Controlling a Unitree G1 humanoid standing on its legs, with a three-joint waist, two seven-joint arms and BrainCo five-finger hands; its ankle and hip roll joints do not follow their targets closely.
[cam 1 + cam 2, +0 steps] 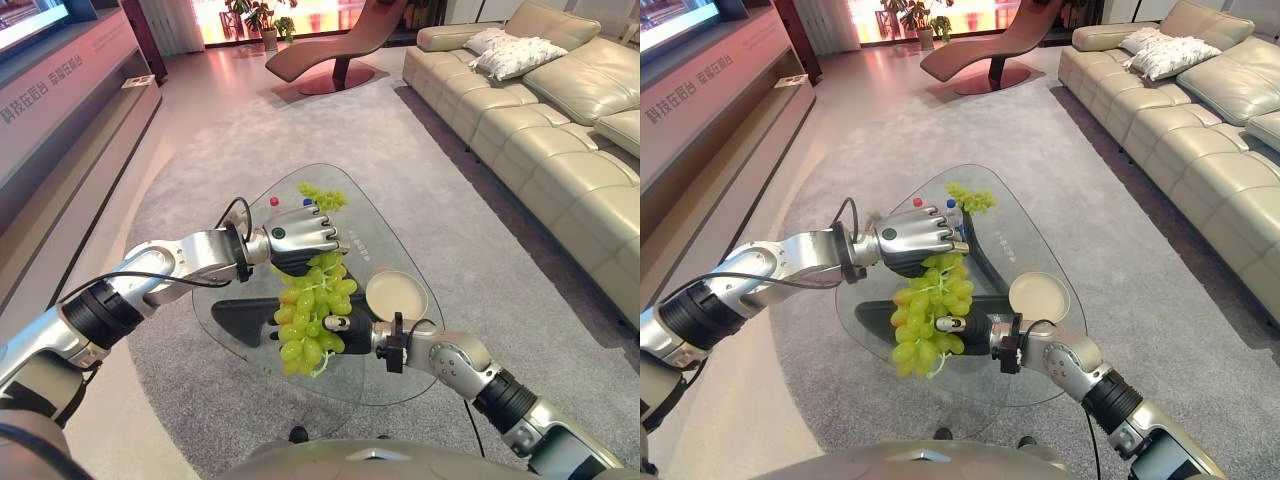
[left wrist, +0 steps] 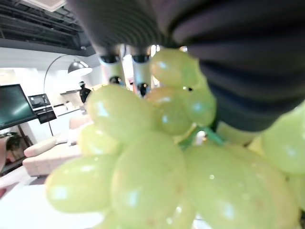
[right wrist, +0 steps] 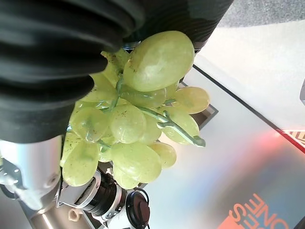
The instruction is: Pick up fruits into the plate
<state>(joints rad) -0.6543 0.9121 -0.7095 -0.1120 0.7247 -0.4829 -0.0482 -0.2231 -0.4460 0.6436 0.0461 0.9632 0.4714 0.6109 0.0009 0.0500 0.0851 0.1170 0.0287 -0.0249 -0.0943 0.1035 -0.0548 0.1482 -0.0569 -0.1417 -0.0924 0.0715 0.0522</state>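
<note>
Overhead, my left hand [image 1: 300,235] clamps the top of a grape bunch [image 1: 312,312] above the glass table [image 1: 400,375]; my right hand [image 1: 352,330] touches it, fingers hidden. I should carry it level to the plate [image 1: 396,296], I judge, and lower gently.

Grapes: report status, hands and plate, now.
Left hand shut on top of grape bunch, held above glass table. Right hand against bunch's side, grip unclear. Plate bare, just right of bunch; second bunch at table's far edge.
</note>
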